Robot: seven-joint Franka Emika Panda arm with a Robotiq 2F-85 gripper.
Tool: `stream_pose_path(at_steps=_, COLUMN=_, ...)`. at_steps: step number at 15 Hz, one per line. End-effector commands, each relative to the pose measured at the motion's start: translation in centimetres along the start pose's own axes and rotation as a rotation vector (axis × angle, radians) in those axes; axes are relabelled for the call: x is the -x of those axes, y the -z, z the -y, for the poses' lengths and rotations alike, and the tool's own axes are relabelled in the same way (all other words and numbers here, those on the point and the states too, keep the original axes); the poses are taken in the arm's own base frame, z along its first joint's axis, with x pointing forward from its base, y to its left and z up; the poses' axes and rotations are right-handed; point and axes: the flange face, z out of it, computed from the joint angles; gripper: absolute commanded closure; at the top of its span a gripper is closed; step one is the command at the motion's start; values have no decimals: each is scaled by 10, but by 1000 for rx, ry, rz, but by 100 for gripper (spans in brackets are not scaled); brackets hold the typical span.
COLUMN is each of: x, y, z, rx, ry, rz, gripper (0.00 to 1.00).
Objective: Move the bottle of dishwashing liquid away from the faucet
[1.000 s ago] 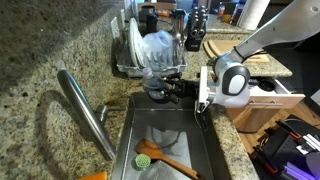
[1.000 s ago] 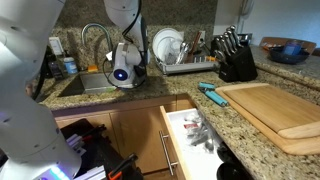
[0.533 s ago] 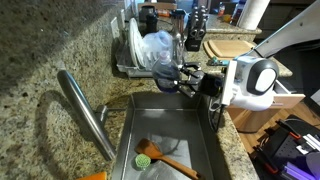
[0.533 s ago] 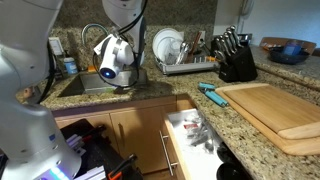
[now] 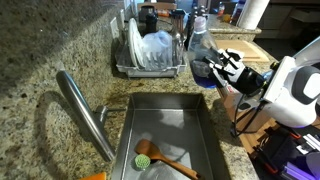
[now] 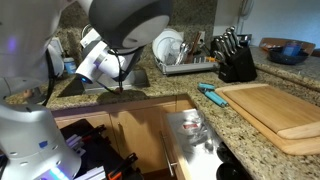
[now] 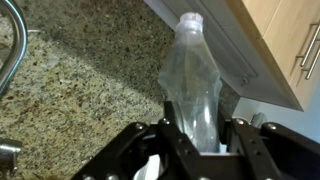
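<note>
My gripper [image 5: 214,68] is shut on the bottle of dishwashing liquid [image 5: 199,42], a clear plastic bottle with a pale cap. No label shows. I hold it over the granite counter beside the sink, on the side away from the faucet [image 5: 86,116]. In the wrist view the bottle [image 7: 194,82] sits between the two fingers [image 7: 196,140], with its cap reaching up in front of the wall cabinet's underside. The faucet's curved spout [image 7: 10,45] shows at the far left. In an exterior view the arm [image 6: 108,55] hides the bottle.
A dish rack [image 5: 150,52] with plates stands behind the sink [image 5: 168,128]. A green scrub brush [image 5: 146,158] and a wooden-handled utensil [image 5: 176,166] lie in the basin. There is a cutting board [image 6: 268,108], a knife block [image 6: 238,60] and an open drawer [image 6: 196,136].
The arm has swung from over the sink's back edge across to the counter on the far side from the faucet, carrying the bottle with it.
</note>
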Motion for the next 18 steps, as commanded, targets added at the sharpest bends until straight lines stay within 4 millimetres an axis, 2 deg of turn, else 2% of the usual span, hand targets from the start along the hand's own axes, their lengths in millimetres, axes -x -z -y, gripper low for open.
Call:
stream_pose_path(at_steps=1, x=1, y=0, z=1, rx=-9, ry=-3, rz=-3, gripper=59)
stream_pose_path(at_steps=3, x=2, y=0, z=2, rx=-13, ry=-5, rz=-1, gripper=59)
stream_pose_path(at_steps=4, x=-9, y=-6, z=7, rx=-24, ry=-10, rz=-9, gripper=84)
stream_pose_path(at_steps=5, x=-23, y=-13, z=17, rx=-57, ry=-26, rz=-20, gripper=84)
stream_pose_path(at_steps=6, x=-38, y=-19, z=28, rx=-97, ry=-41, rz=-39, gripper=84)
stream_pose_path(at_steps=10, x=-133, y=-32, z=80, rx=-291, ry=-106, rz=-188, gripper=84)
stream_pose_path(at_steps=11, x=-106, y=-22, z=62, rx=-207, ry=-82, rz=-165, gripper=59)
stream_pose_path(at_steps=13, x=-139, y=-22, z=80, rx=-265, ry=-96, rz=-211, gripper=59)
stream_pose_path(at_steps=14, x=-143, y=-23, z=83, rx=-278, ry=-101, rz=-218, gripper=59)
stream_pose_path(at_steps=15, x=-145, y=-24, z=80, rx=-288, ry=-126, rz=-173, gripper=84)
stream_pose_path(at_steps=16, x=-144, y=-26, z=80, rx=-291, ry=-142, rz=-131, gripper=84)
stream_pose_path(at_steps=18, x=-156, y=-17, z=75, rx=-296, ry=-196, rz=-67, gripper=84)
